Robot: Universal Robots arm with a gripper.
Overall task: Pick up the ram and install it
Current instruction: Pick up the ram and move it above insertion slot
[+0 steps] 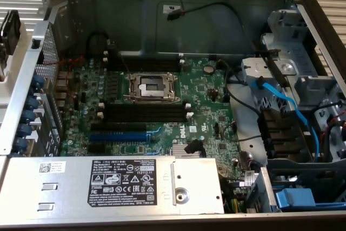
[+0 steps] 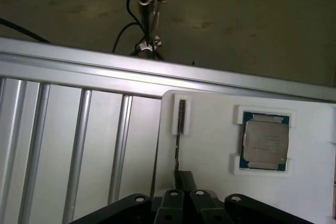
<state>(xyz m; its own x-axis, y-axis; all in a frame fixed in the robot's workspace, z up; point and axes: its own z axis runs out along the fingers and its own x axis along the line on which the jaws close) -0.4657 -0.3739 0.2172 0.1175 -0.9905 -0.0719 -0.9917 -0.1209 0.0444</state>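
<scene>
The ram (image 2: pixel 179 135) is a thin dark stick seen edge-on. It stands in a white holder (image 2: pixel 210 129), its far end in a raised white clip. My gripper (image 2: pixel 184 182) is at the stick's near end, with its dark fingers closed together on it. In the exterior view the open computer case shows the motherboard (image 1: pixel 211 106) with its empty black slots (image 1: pixel 145 113) and white end clips. A blue slot (image 1: pixel 119 136) lies just in front of them.
A square silver processor chip (image 2: pixel 265 141) rests on the same white holder beside the ram. An aluminium rail (image 2: pixel 79 72) and slats (image 2: pixel 63 145) border the holder. In the case are a processor socket (image 1: pixel 151 86), a labelled metal cover (image 1: pixel 108 182), a drive cage (image 1: pixel 292 79) and blue cable (image 1: pixel 286 106).
</scene>
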